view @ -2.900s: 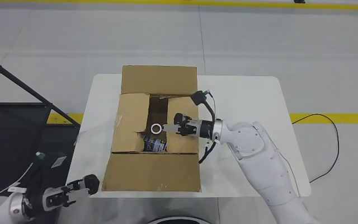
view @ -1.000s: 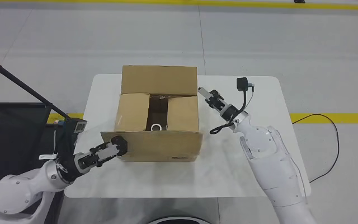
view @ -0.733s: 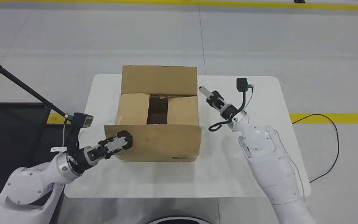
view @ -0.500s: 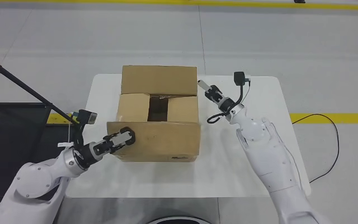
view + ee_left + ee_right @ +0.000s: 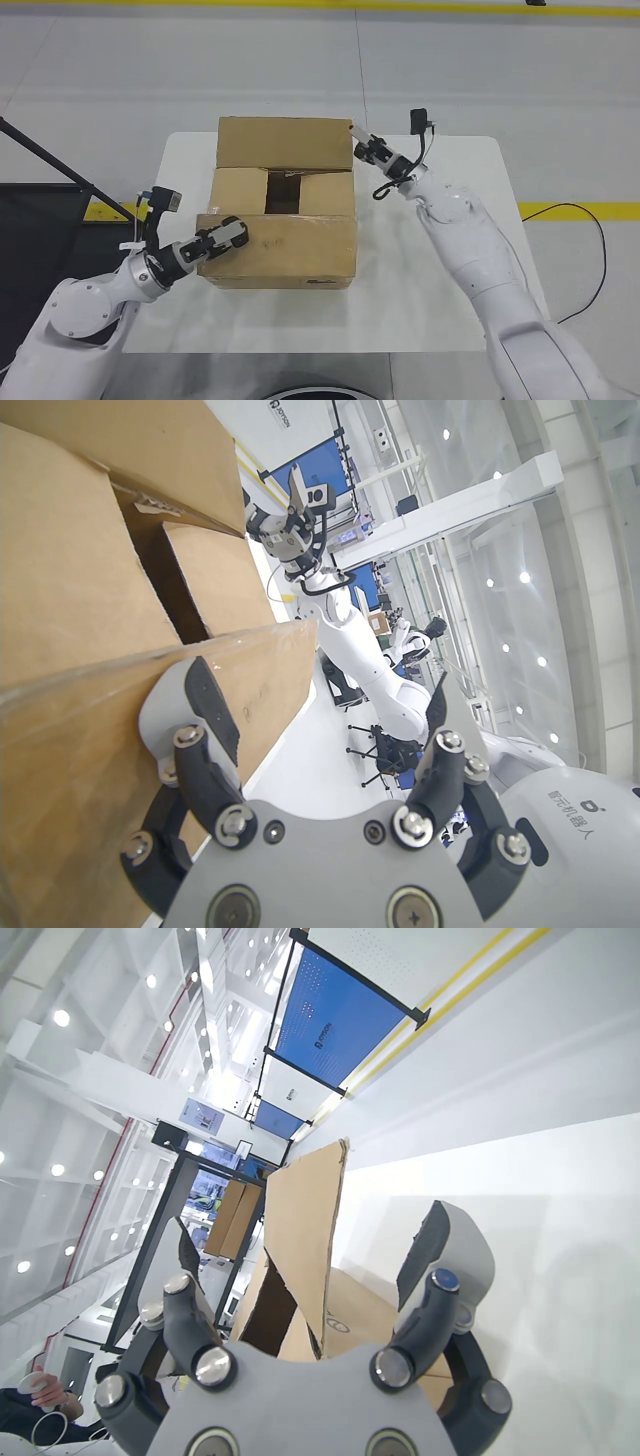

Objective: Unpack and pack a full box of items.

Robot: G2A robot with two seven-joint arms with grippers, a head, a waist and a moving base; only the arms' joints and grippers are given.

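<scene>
The cardboard box (image 5: 284,215) stands mid-table. Its near flap (image 5: 280,246) is tipped up over the opening, and a dark gap (image 5: 284,192) stays between the two side flaps. My left gripper (image 5: 228,236) is open at that flap's left end. In the left wrist view one finger pad (image 5: 212,705) lies against the flap's outer face (image 5: 90,720). My right gripper (image 5: 365,149) is open at the far flap's (image 5: 285,142) right corner. The flap's edge (image 5: 307,1228) stands between the open fingers of the right gripper (image 5: 312,1243). The box's contents are hidden.
The white table (image 5: 450,260) has free surface right of the box and in front of it. A black stand (image 5: 45,155) and dark mat lie off the table's left side. A yellow line (image 5: 570,210) runs on the floor to the right.
The right gripper came out of the box and rose to the far flap's right corner. The left arm swung in and pushed the near flap up over the opening, hiding the items.
</scene>
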